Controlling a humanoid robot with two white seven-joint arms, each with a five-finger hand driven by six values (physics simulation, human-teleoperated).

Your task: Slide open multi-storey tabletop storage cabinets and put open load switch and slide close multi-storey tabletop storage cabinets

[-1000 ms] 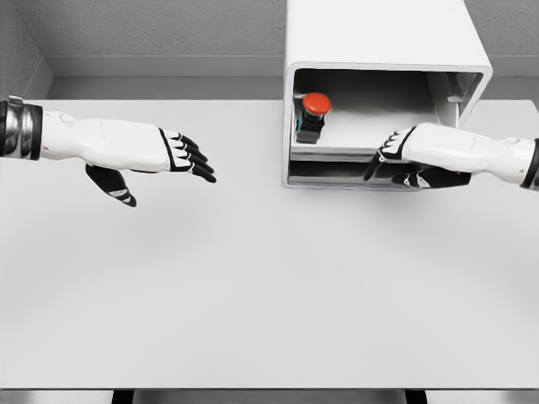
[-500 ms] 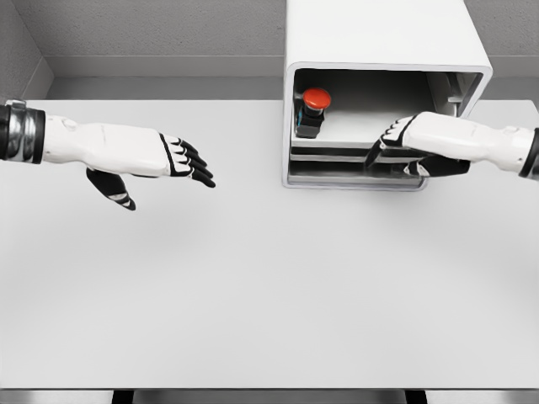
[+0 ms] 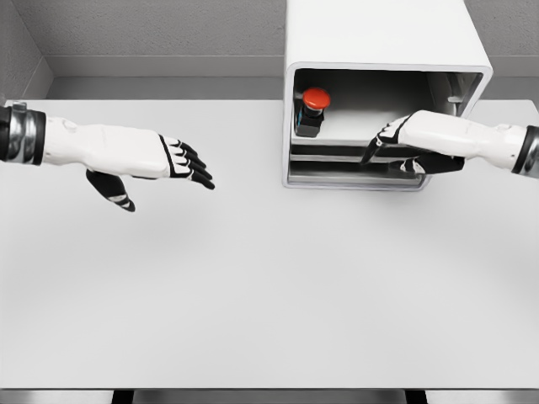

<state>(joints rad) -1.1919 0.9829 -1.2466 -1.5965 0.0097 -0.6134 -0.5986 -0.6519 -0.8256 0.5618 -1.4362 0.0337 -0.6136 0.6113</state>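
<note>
Big flat white bench (image 3: 253, 286), matte and totally smooth, takes up most of the view, with a grey speckled wall behind it. At the back sits the cabinet (image 3: 379, 34), a boxy white shell with rounded corners and a glossy plastic-looking finish, its front open so you can see stacked drawers (image 3: 337, 154) inside, thin white trays with dark gaps between them.

The left hand (image 3: 173, 160) hangs over the bench well away from the cabinet, white hard-shell back, black jointed fingers spread loose, thumb drooping underneath, holding nothing. The right hand (image 3: 404, 145) comes in from the right and sits at the front edge of the top drawer, black fingers pointing left and slightly down against the tray lip. Fingers look mostly straight; I can't see them wrapped around anything.

The switch (image 3: 312, 111) stands upright on the top drawer, in the left corner: a chunky black body with a round, shiny red mushroom cap.
</note>
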